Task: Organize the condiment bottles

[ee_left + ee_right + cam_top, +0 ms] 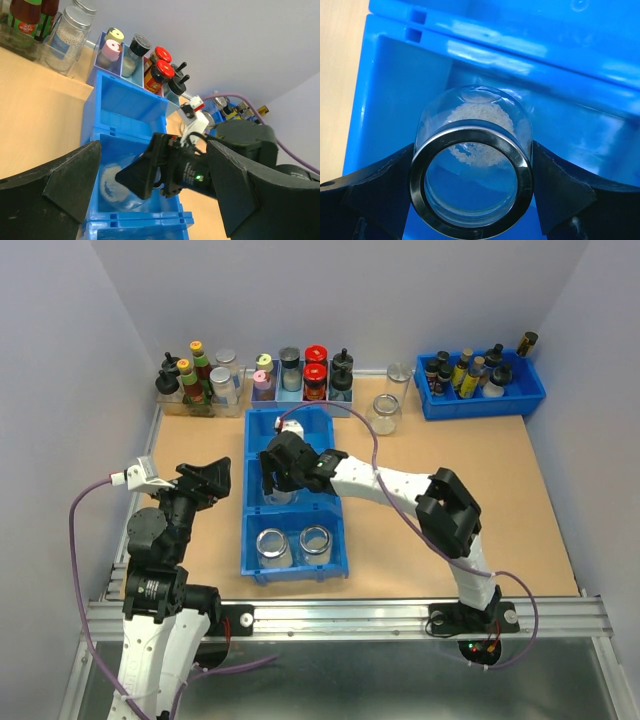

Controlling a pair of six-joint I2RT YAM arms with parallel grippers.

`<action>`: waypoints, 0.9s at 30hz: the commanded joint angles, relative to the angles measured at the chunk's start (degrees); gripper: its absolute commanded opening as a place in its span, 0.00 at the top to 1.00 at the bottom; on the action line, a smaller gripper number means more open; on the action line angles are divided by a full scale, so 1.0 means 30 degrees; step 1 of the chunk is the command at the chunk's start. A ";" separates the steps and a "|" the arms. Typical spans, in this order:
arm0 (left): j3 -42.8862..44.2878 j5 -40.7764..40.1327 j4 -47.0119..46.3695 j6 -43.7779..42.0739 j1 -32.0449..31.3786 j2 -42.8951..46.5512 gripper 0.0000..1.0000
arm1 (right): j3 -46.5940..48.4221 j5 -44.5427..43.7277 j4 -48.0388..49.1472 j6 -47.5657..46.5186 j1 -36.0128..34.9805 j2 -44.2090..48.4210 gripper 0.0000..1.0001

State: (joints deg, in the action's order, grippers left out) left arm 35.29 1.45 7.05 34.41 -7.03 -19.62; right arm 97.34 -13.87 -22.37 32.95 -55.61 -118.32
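Observation:
A blue three-compartment bin [255, 455] stands mid-table. My right gripper [275, 483] is down in its middle compartment, shut on a clear glass jar [472, 165] with a silver rim and white grains inside. My fingers [375, 195] press both sides of the jar. The jar also shows in the left wrist view [112, 187], low in the bin [130, 100]. Two more clear jars [272, 547] [315, 543] stand in the near compartment. Two others [385, 412] [398, 377] stand on the table at the back. My left gripper [215, 480] is open and empty, left of the bin.
A clear tray of coloured-cap sauce bottles [195, 380] sits at the back left. Small light-blue bins of spice jars [300, 375] stand behind the blue bin. A blue bin of small dark bottles [480, 380] sits at the back right. White walls close three sides.

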 commanded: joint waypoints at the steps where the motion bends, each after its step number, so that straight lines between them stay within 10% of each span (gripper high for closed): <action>1: 0.0308 0.0160 -0.1119 0.0042 -0.0001 0.0123 0.03 | 0.2269 -0.1792 0.0514 0.0824 -0.0534 -0.0108 1.00; 4: 0.0337 0.0189 -0.1177 0.0072 -0.0001 0.0181 0.03 | 0.2592 -0.1852 0.0075 0.0824 -0.0564 -0.0636 0.94; 8: 0.0220 0.0218 -0.1294 0.0101 -0.0001 0.0152 0.03 | 0.2943 -0.1881 -0.0423 0.0765 -0.0593 -0.0812 0.53; 12: 0.0190 0.0307 -0.1412 0.0160 -0.0001 0.0064 0.03 | 0.3061 -0.1384 -0.0541 0.0502 -0.0622 -0.0901 0.36; 27: 0.0395 0.0424 -0.1383 0.0130 -0.0001 -0.0170 0.03 | 0.3354 -0.1734 -0.0951 0.0033 -0.0622 -0.1545 0.15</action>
State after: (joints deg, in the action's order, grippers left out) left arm 35.29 1.93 5.82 34.98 -7.03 -19.73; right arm 103.68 -17.19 -27.07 33.82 -57.36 -122.78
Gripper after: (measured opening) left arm 0.974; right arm 0.855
